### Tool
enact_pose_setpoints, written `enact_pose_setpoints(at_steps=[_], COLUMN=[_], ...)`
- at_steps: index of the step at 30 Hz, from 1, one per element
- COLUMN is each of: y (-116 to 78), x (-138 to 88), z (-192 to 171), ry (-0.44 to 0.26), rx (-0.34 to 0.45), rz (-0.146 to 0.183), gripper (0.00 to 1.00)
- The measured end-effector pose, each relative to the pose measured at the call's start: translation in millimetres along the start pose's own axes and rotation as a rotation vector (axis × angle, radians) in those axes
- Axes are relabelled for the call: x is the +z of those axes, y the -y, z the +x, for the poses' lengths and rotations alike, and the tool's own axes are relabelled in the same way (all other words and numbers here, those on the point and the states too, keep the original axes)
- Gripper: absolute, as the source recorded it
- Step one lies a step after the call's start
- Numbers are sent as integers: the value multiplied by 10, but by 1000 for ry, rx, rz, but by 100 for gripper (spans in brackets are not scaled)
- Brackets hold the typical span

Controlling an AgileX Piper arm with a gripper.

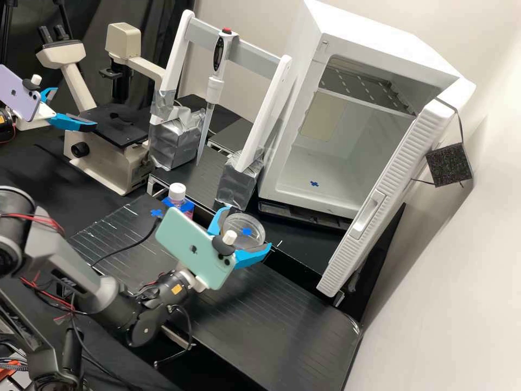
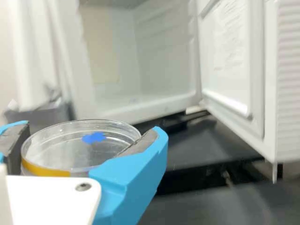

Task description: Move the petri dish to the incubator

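The gripper point(image 1: 248, 228) is clamped on the dish point(image 2: 77, 154), one blue finger on each side of its round wall, the dark pads against it. The dish is clear and roughly level, held above the bench point(image 1: 271, 320) and outside the incubator point(image 1: 369, 27), in front of its opening. A blue mark shows on the dish, and a yellow strip runs along part of its side in the wrist view.

The incubator's door point(image 1: 401, 179) stands wide open. Inside, a rack point(image 1: 361, 87) is set high up, and a blue cross point(image 1: 314, 184) marks the white floor below it. Another blue cross point(image 1: 156, 213) lies on the bench, near a white-capped bottle point(image 1: 177, 191) that stands beyond the phone point(image 1: 190, 247) mounted on the arm.

Between the microscope point(image 1: 116, 125) and the incubator, a white stand point(image 1: 260, 114) with feet wrapped in silver tape holds a pipette point(image 1: 215, 89), tip down and slightly tilted. A dark block point(image 1: 449, 164) hangs beside the door
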Motion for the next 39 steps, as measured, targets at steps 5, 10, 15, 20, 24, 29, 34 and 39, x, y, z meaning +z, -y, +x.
enact_pose_setpoints(at_steps=[5, 10, 15, 20, 24, 29, 34, 39], y=[-132, -166, -145, -121, -106, -111, -123, -122], x=[-29, -84, -135, -108, -48, 36, 107, 166], z=[448, 915, 1459, 1913, 2230, 2515, 2761, 2922], ry=[-62, -120, -111, -56, -7, 21, 43, 58], rx=[51, 78, 67, 43, 22, 15, 14, 2], rz=[12, -20, -70, -96, -113, -122, -129, -146], gripper=[0, 0, 0, 0, 0, 0, 0, 0])
